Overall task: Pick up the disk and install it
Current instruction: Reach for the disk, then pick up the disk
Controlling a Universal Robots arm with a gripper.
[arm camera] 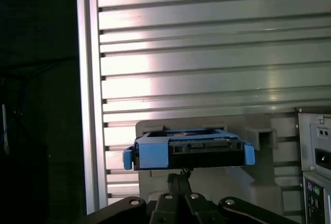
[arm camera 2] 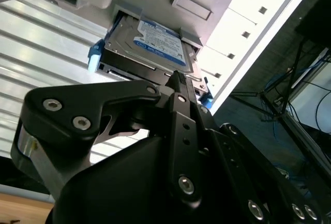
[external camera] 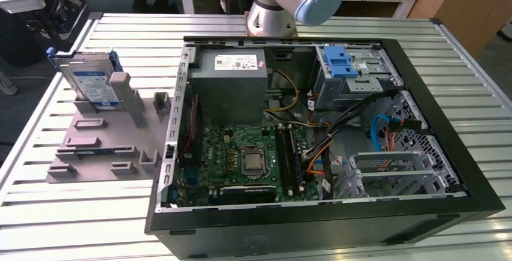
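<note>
Exterior view: disk (external camera: 90, 82) stands in the grey fixture (external camera: 88, 144) on the bench (external camera: 72, 219), not yet picked or installed; second wrist view shows the hand (arm camera 2: 176, 75) closed, empty, just beside it.

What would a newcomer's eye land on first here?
The open computer case with its green motherboard sits at the exterior view's middle. On that view's left, the disk stands on edge in a grey fixture. In both wrist views the gripper, jaws together, points at it without touching.
</note>
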